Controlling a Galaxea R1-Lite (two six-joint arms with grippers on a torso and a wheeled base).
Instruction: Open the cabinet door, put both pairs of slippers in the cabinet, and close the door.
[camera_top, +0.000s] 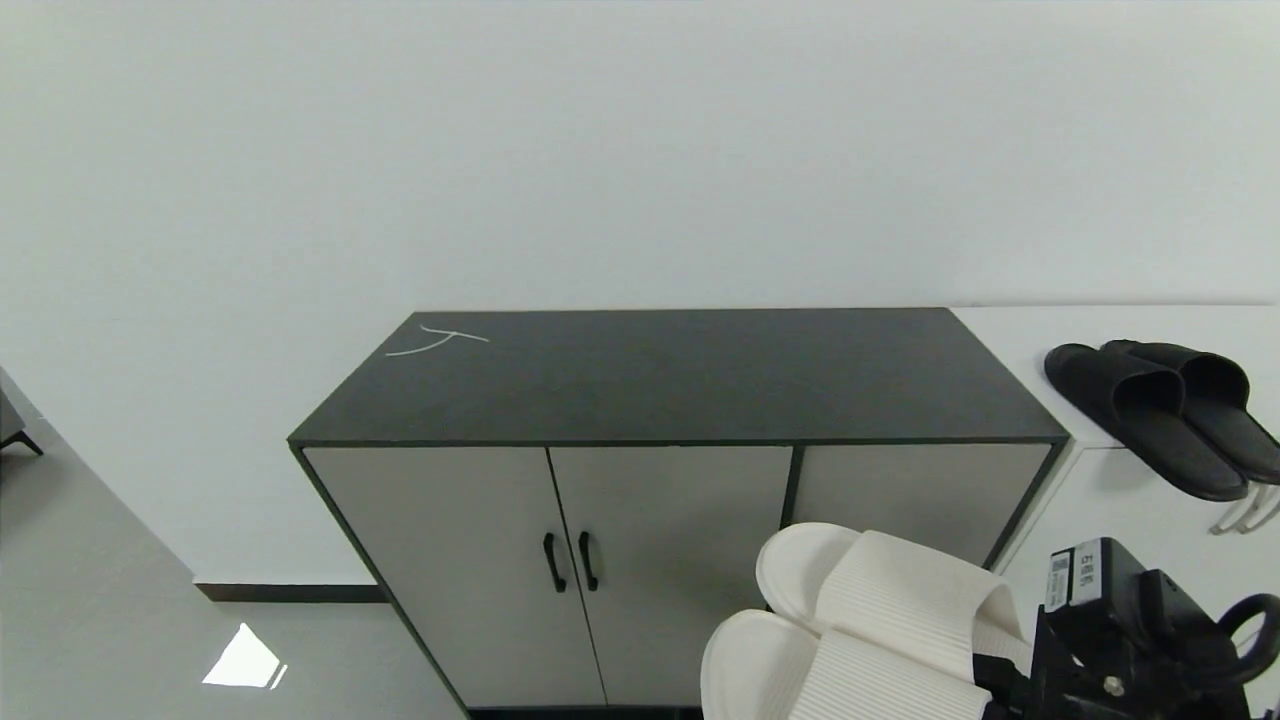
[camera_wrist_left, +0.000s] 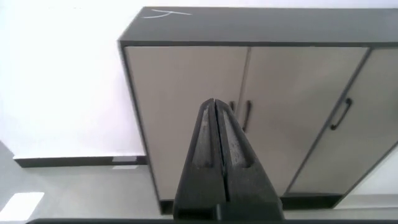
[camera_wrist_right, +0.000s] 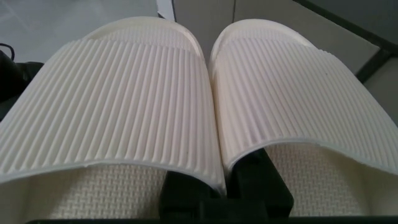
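Well, the right gripper (camera_wrist_right: 227, 190) pinches the pair of white ribbed foam slippers (camera_top: 880, 620) by their inner edges, keeping them together, at 5 o'clock of the dark-topped grey cabinet (camera_top: 680, 375); its doors (camera_top: 480, 560) are shut, insides hidden; the pair of black rubber slippers (camera_top: 1160, 415) sits on a white ledge (camera_top: 1020, 335) at 3 o'clock; the left gripper (camera_wrist_left: 215, 124), closed and empty, faces the doors.

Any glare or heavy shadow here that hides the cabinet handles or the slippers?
Head view: one glare patch on the floor, left of the cabinet; handles read plainly. Left wrist view: shut fingers cover part of one handle. Right wrist view: white slippers evenly lit.
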